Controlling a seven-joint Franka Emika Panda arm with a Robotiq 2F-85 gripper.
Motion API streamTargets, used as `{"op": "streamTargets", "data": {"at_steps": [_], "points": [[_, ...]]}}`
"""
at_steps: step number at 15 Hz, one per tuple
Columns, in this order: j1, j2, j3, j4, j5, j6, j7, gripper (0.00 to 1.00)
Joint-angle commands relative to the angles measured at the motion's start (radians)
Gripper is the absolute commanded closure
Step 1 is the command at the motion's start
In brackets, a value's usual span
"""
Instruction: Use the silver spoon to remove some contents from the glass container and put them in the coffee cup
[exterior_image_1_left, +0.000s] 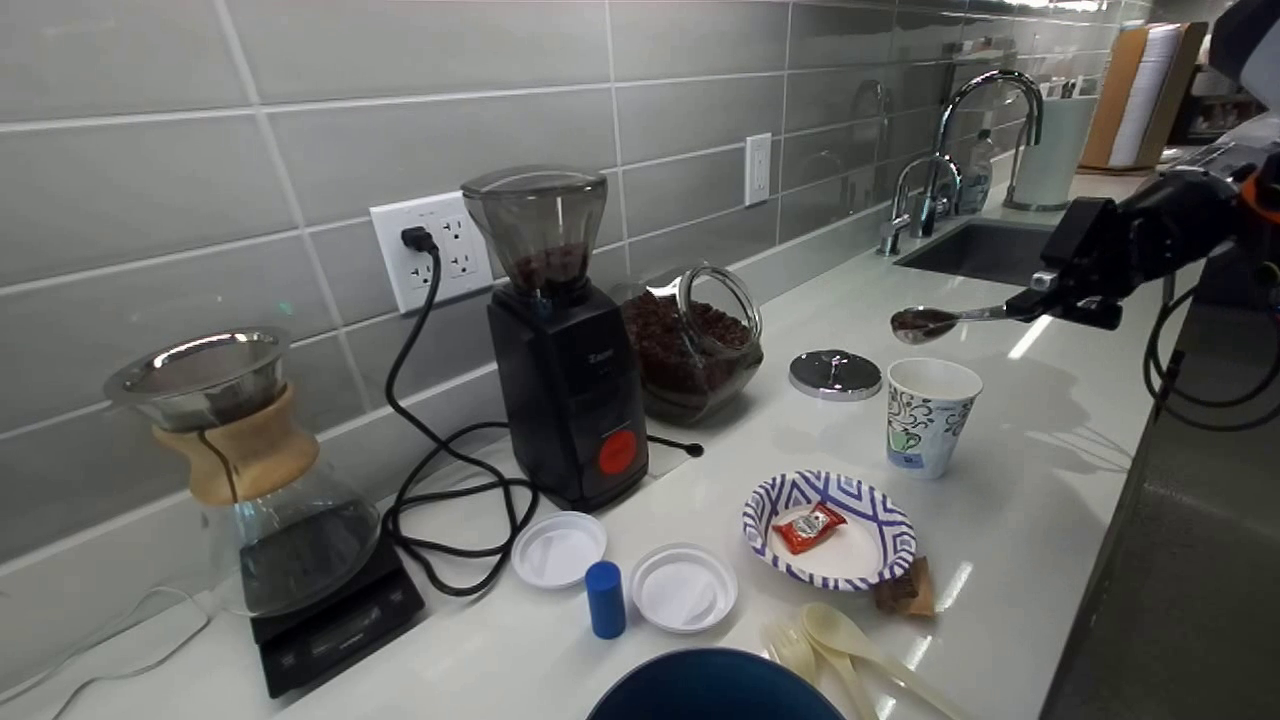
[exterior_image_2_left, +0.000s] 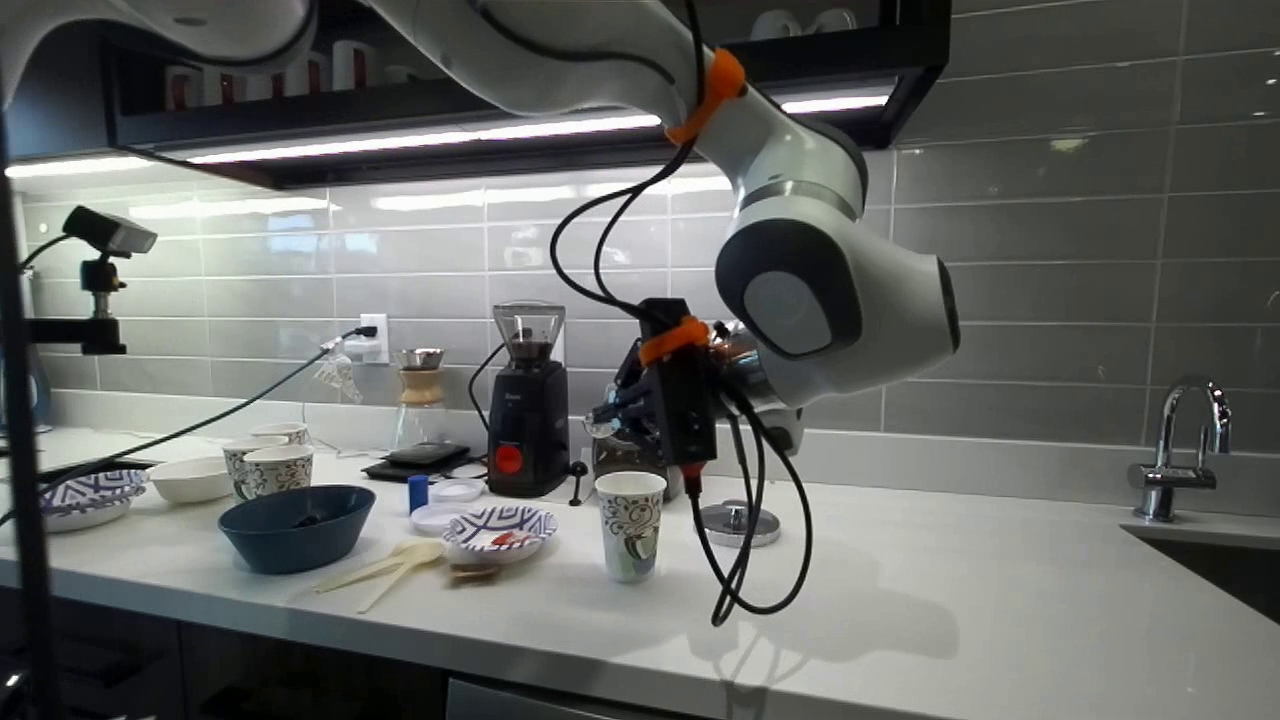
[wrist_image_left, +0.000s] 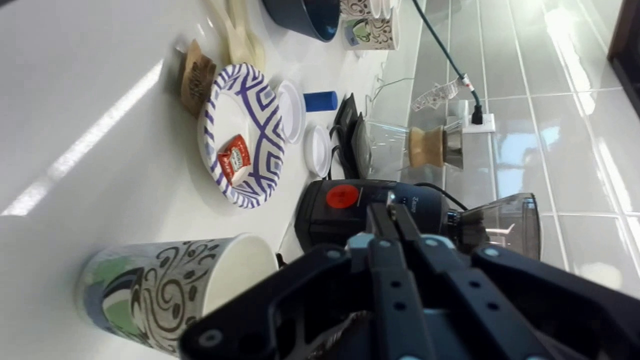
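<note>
At right in an exterior view, the gripper (exterior_image_1_left: 1030, 304) has its fingers clamped on the silver spoon (exterior_image_1_left: 942, 320), nearly level (presumably so the dark contents (exterior_image_1_left: 912, 320) stay put), pictured just above the coffee cup (exterior_image_1_left: 930, 425), likely for tipping.

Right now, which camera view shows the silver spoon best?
An exterior view: the silver spoon appears larger there, dark contents visible. In an exterior view, its bowl looks tiny; in the wrist view, the tool mostly hides it.
</note>
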Motion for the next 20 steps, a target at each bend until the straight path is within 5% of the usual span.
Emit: {"op": "streamTargets", "data": {"at_steps": [1, 20], "points": [[0.026, -0.093, -0.02, -0.096, -0.054, 0.114, 0.014, 0.99], [0.093, -0.227, 0.017, -0.15, -0.316, 0.375, 0.232, 0.99]]}}
